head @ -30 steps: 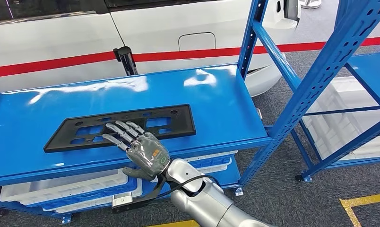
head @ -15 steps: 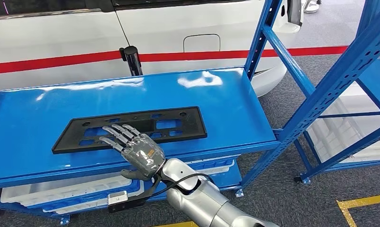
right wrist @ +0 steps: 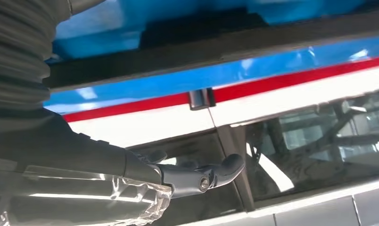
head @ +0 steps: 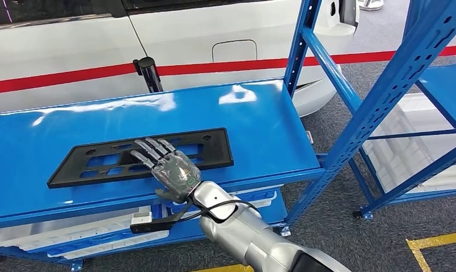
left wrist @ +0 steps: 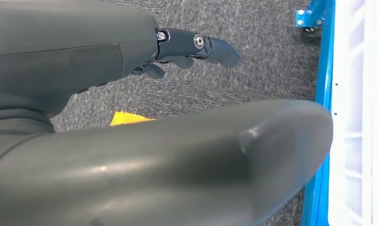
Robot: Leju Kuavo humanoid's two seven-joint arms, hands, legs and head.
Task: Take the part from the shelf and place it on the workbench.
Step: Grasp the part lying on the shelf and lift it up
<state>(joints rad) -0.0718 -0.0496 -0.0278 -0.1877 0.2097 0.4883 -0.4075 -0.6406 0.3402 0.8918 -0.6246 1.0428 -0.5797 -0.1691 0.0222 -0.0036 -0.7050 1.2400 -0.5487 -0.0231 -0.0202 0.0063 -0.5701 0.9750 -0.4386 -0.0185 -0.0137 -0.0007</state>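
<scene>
Writing is nowhere readable on the black part [head: 140,157], lying flat lengthwise along the blue shelf [head: 260,124]. Right hand [head: 168,170] hovers above it, fingers spread and holding nothing. Left hand [left wrist: 187,47] hangs empty, fingers loosely apart.

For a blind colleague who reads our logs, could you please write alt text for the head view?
The robot's right hand, fingers spread, reaches over the near edge of a flat black part lying on a glossy blue shelf. Behind the shelf stands a white car behind a red barrier belt; white bins sit below.
</scene>
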